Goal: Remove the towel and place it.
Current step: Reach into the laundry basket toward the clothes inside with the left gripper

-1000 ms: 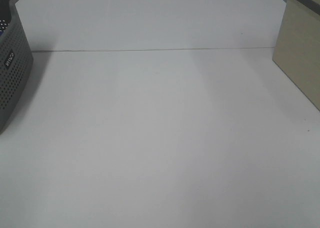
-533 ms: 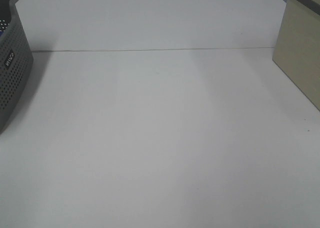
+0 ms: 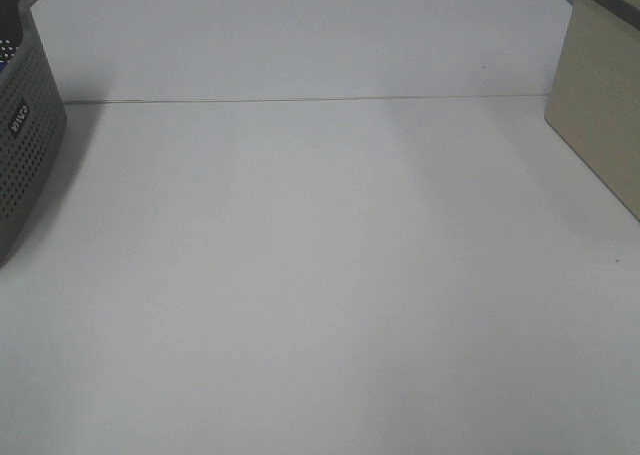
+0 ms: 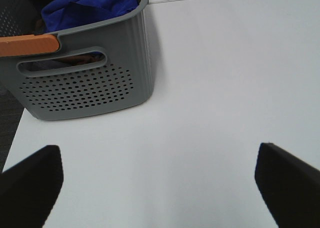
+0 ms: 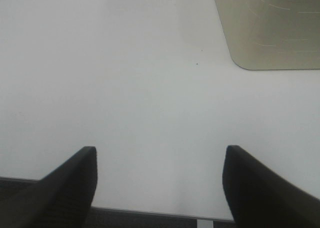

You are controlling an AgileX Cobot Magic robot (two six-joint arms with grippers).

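The royal-blue towel (image 4: 85, 5) lies bunched inside the grey perforated basket (image 4: 85, 82), seen in the left wrist view. The basket also shows at the left edge of the high view (image 3: 25, 145); only a sliver of the towel shows there. My left gripper (image 4: 160, 180) is open and empty over the bare white table, a short way in front of the basket. My right gripper (image 5: 157, 180) is open and empty over the table near its front edge. Neither gripper shows in the high view.
An orange handle (image 4: 27, 44) lies across the basket's near rim. A beige box (image 3: 600, 105) stands at the right of the table; it also shows in the right wrist view (image 5: 270, 27). A seam (image 3: 300, 100) runs across the white table.
The basket has not shifted in the high view; nothing differs.
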